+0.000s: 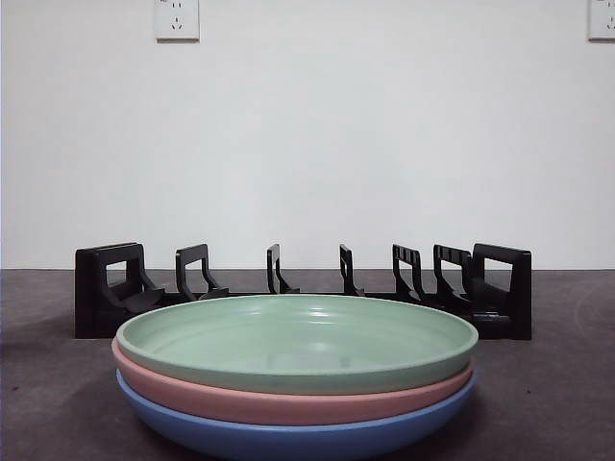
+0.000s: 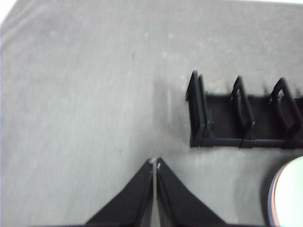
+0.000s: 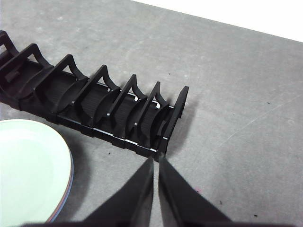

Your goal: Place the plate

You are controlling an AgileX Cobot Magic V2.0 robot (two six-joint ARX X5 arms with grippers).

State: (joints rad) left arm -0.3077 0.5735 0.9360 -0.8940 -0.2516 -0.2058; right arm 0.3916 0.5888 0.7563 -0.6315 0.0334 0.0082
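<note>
Two white wall sockets sit high on the white wall behind the grey table.

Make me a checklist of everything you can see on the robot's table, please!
Surface: dark grey table, lightly scuffed.
Job's things: three stacked plates, green plate on top, pink plate in the middle, blue plate at the bottom; black plate rack behind them, no plate in its slots.
Clutter: nothing seen.
Grippers: left gripper shut, holding nothing, over bare table near one rack end; right gripper shut, holding nothing, near the other end.
Cables: nothing seen.
Surroundings: white wall, two wall sockets.
</note>
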